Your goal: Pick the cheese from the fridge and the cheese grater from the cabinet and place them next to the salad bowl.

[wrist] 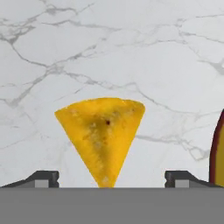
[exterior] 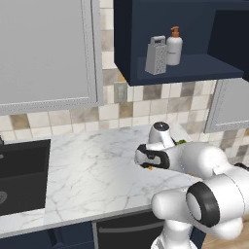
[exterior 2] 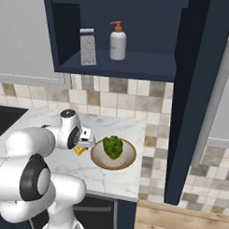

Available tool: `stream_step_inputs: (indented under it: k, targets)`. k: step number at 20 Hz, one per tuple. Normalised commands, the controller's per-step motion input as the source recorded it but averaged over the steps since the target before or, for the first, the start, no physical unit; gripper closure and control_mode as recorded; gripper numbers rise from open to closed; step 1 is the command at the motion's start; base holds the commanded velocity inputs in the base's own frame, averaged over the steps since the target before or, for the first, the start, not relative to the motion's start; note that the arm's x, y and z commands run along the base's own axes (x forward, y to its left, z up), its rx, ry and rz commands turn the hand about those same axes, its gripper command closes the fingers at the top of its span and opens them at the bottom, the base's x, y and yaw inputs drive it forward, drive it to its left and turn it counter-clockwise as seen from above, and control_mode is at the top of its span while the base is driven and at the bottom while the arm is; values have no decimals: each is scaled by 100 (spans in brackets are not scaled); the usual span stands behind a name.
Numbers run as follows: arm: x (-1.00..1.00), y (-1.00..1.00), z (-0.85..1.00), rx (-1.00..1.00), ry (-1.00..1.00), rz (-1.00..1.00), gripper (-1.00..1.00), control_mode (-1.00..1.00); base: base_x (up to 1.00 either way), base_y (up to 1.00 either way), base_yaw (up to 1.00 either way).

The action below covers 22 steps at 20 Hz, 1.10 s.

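The cheese point(wrist: 103, 135), a yellow-orange wedge, lies flat on the marble counter between my gripper's point(wrist: 112, 179) two widely spread fingertips point(wrist: 43, 179), which do not touch it. My gripper point(exterior 2: 87, 139) is open and hovers low over the cheese point(exterior 2: 79, 151), just left of the salad bowl point(exterior 2: 128, 161) with its green leaves. The bowl's rim point(wrist: 217, 148) shows at the right of the hand view. The grey cheese grater point(exterior: 156, 55) point(exterior 2: 88, 46) stands upright on the shelf of the open navy cabinet point(exterior: 194, 73) point(exterior 2: 118, 66). The fridge is out of view.
A white soap bottle point(exterior: 174, 46) point(exterior 2: 118, 41) with an orange pump stands beside the grater. A dark sink point(exterior: 19, 170) lies at the counter's left. The cabinet's tall navy door hangs open on the right. Light grey wall cabinets point(exterior: 44, 48) hang at left.
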Motion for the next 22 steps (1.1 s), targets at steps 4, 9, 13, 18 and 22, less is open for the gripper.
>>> stream_step_inputs:
  k: [4, 9, 13, 18, 22]
  targets:
    - [-9, -1, 42, 0, 1, 0, -100, -100, 0, 0, 0]
    - [-25, -5, 49, 0, 0, 0, -100, -100, 0, 0, 0]
    - [-33, -11, 51, 0, -4, 0, -100, -100, 0, 0, 0]
    - [-29, -13, 50, 0, -14, 0, -100, -100, 0, 0, 0]
    - [-26, -12, 51, 0, -18, 0, -100, -100, 0, 0, 0]
